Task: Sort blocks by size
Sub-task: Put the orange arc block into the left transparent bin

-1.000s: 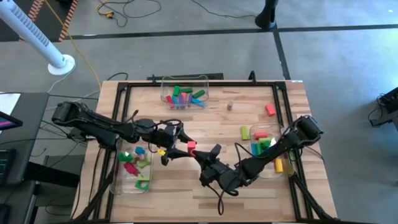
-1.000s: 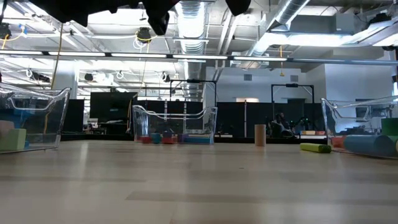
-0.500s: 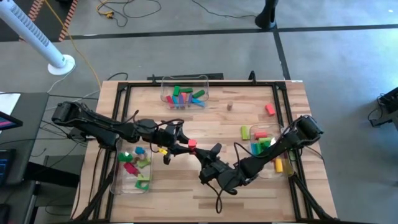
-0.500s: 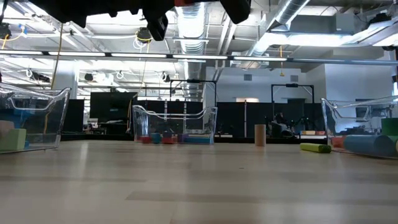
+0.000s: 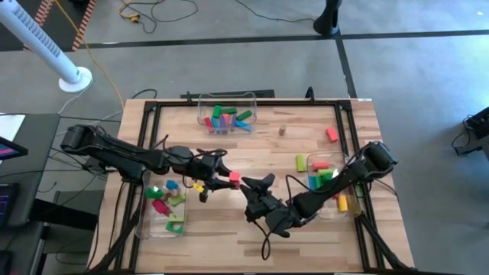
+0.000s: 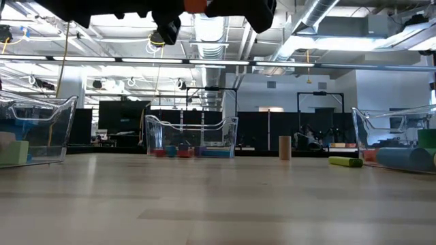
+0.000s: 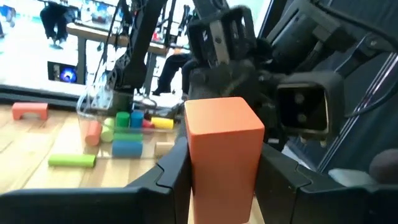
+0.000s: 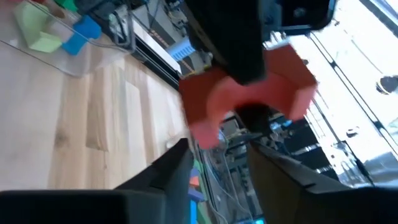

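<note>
A red arch-shaped block (image 5: 234, 178) hangs in the air over the middle of the table. My left gripper (image 5: 228, 180) reaches in from the table's left and is shut on it. The left wrist view shows the block (image 7: 224, 149) standing between that gripper's two fingers. My right gripper (image 5: 256, 184) comes from the right and faces the block's other side, open. In the right wrist view its fingers (image 8: 177, 165) are spread just short of the block (image 8: 249, 93). At the top edge of the low view only the block's orange underside (image 6: 195, 5) shows. My left gripper pinches the red block by two opposite flat sides (image 7: 194, 174), one finger on each. The fingers lie level and come from the table's left. The block sits upright in the hold, lifted well clear of the table.
Three clear bins hold blocks: one at the far edge (image 5: 227, 99), one at the left (image 5: 145, 218) and one at the right (image 5: 348, 195). Loose on the right half lie a tan cylinder (image 5: 282, 130), a red block (image 5: 331, 134) and a green block (image 5: 302, 162).
My left gripper, open beside the red block a second ago, has shut on it. My right gripper, which held the block, has opened and let go. Both arms have stayed where they were, and the block has stayed in mid-air.
</note>
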Available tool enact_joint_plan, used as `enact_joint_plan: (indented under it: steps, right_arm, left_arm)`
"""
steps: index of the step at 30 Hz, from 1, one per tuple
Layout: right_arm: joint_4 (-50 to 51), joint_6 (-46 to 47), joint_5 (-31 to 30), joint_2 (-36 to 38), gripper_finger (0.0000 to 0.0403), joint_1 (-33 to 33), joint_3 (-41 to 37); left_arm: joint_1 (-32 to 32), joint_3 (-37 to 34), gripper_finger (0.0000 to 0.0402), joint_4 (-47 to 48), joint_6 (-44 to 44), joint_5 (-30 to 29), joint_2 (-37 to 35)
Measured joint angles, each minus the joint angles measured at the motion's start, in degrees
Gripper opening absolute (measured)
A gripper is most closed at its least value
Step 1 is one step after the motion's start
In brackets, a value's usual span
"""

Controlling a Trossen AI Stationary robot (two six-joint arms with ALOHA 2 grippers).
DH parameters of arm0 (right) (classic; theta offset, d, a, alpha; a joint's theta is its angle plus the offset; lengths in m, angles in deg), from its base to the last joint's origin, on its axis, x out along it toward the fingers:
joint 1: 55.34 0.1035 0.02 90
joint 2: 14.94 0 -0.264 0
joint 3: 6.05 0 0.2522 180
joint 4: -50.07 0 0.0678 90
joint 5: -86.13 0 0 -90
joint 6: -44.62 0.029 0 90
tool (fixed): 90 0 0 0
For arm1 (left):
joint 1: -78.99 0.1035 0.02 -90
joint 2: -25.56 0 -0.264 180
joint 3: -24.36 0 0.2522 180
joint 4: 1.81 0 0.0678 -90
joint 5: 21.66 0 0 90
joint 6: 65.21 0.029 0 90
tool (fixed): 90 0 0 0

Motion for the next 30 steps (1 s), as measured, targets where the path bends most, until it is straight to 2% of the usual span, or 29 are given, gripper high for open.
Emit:
enact_joint_plan:
  steps: [3, 7, 15, 19, 25, 30]
  right_arm:
    - [0.75, 1.54, -2.19, 0.0, 0.022, 0.55, 0.0]
    - [6.25, 8.66, -3.21, 0.02, 0.0248, 2.19, 0.0]
    - [28.69, 33.0, -3.25, 0.02, 0.0244, 6.15, -0.02]
    - [35.8, 42.05, -3.28, 0.02, 0.0239, 6.61, -0.02]
    - [36.72, 43.47, -3.4, 0.02, 0.0235, 6.2, -0.02]
    - [36.66, 43.43, -3.38, 0.02, 0.0234, 5.62, -0.02]
  left_arm:
    - [-0.3, 0.0, 0.0128, 3.8, 0.75, -0.04, -2.33]
    - [-1.23, 0.02, 0.0128, 12.24, 1.17, -0.26, -6.75]
    - [-5.34, 0.0, 0.0128, 36.13, 0.24, -7.02, -19.56]
    - [-8.2, 0.46, 0.0128, 47.97, -2.93, -10.39, -26.23]
    - [-12.9, 2.27, 0.0128, 66.99, -12.58, -13.9, -32.58]
    - [-15.92, 2.29, 0.0128, 77.63, -20.08, -14.51, -33.15]
